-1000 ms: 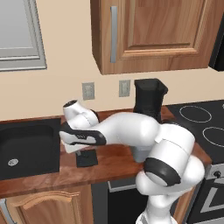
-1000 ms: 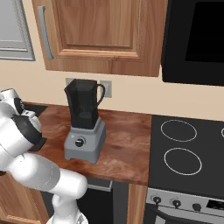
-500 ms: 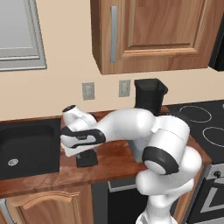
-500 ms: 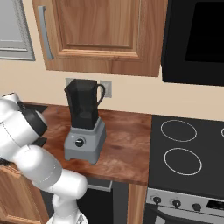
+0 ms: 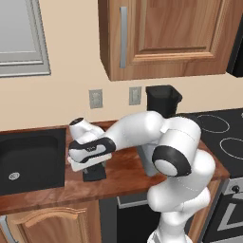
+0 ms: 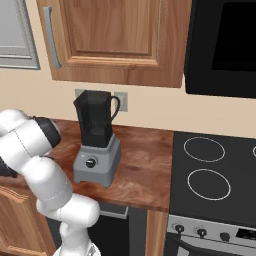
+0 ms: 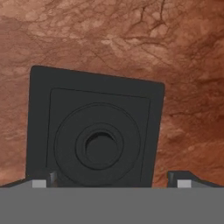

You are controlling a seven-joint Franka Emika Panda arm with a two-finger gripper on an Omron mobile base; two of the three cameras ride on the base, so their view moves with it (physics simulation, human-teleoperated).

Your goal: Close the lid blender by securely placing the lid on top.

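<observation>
The lid (image 7: 94,131), a flat black square with a raised round centre, lies on the wooden counter (image 7: 175,52). My gripper (image 7: 113,181) hovers right above it, open, with one fingertip over the lid's left edge and the other past its right side. In the left base view the gripper (image 5: 93,167) points down just over the lid (image 5: 95,174), left of the arm's base. The blender (image 6: 97,150) stands upright on the counter, a grey base with a black knob under a dark jar (image 6: 95,120) that is open at the top. The jar's rim (image 5: 163,96) rises behind my arm.
A black sink basin (image 5: 28,161) is sunk into the counter just left of the lid. The stove top (image 6: 210,170) lies right of the blender. Wall outlets (image 5: 96,98) and a wooden cabinet (image 5: 171,33) sit above the counter. The counter's front edge runs close below the lid.
The hand has sunk a little toward the lid, and the arm's elbow has swung forward. Lid and blender have not moved.
</observation>
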